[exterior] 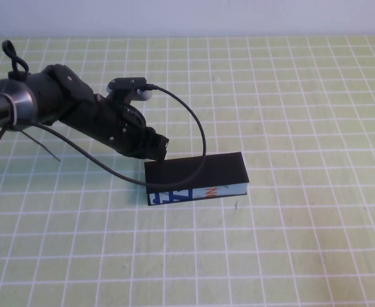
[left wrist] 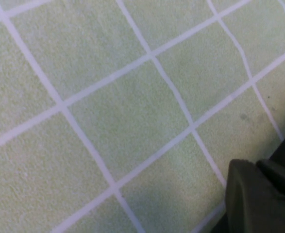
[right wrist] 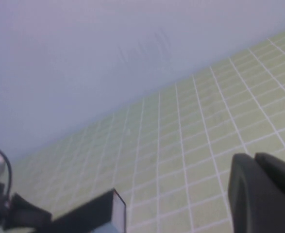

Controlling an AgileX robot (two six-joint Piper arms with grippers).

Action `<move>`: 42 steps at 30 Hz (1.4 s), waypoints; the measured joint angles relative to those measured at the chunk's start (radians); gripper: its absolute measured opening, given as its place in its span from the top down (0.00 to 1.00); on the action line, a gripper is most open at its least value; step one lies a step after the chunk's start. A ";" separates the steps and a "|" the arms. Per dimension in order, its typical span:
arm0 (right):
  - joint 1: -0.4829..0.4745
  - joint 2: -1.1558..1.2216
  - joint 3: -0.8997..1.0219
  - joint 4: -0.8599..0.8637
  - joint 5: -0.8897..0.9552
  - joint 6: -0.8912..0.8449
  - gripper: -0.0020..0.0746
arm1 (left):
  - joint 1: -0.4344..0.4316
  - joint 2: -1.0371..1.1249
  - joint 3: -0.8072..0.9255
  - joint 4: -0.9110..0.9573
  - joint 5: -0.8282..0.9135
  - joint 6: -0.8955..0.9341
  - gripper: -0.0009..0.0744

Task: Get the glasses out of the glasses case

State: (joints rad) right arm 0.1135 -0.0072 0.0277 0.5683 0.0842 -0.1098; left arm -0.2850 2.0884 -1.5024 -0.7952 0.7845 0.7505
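The glasses case (exterior: 196, 178) lies closed in the middle of the table, black lid on top, its light blue printed side facing the near edge. No glasses show; they are hidden. My left gripper (exterior: 158, 149) reaches down to the case's back left corner, its tip just above the lid edge; in the left wrist view its fingers (left wrist: 259, 194) lie pressed together, shut, with nothing between them. My right gripper (right wrist: 251, 160) is outside the high view; its wrist view shows it shut and empty, looking across the table at the case (right wrist: 91, 213) from a distance.
A green cloth with a white grid (exterior: 302, 96) covers the table up to a pale wall (right wrist: 132, 48) at the back. A black cable (exterior: 197, 137) loops from the left wrist camera (exterior: 128, 85) over the case's lid. The left arm (exterior: 53, 102) crosses the left side.
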 joint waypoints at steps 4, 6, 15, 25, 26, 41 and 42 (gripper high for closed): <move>0.000 0.000 0.000 0.133 -0.030 0.016 1.00 | 0.000 0.000 0.000 0.015 -0.010 0.000 0.99; 0.000 0.007 -0.023 0.164 0.028 0.020 1.00 | 0.000 0.000 0.000 0.029 -0.012 -0.008 0.99; 0.000 0.437 -0.400 0.065 0.483 -0.010 1.00 | 0.000 0.000 0.000 0.083 -0.021 -0.039 0.99; 0.036 1.082 -0.815 0.089 0.666 -0.342 1.00 | 0.000 0.000 0.000 0.092 -0.021 -0.039 0.99; 0.064 1.140 -0.855 0.084 0.666 -0.353 1.00 | 0.000 0.000 0.000 0.092 -0.021 -0.041 0.99; 0.537 1.682 -1.229 -0.269 0.543 -0.793 1.00 | 0.000 0.000 0.000 0.092 -0.022 -0.041 0.99; 0.539 1.689 -1.229 -0.274 0.518 -0.801 1.00 | 0.000 0.000 0.000 0.092 -0.022 -0.041 0.99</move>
State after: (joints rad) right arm 0.6524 1.6815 -1.2016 0.2942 0.6022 -0.9104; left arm -0.2850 2.0884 -1.5024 -0.7036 0.7621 0.7096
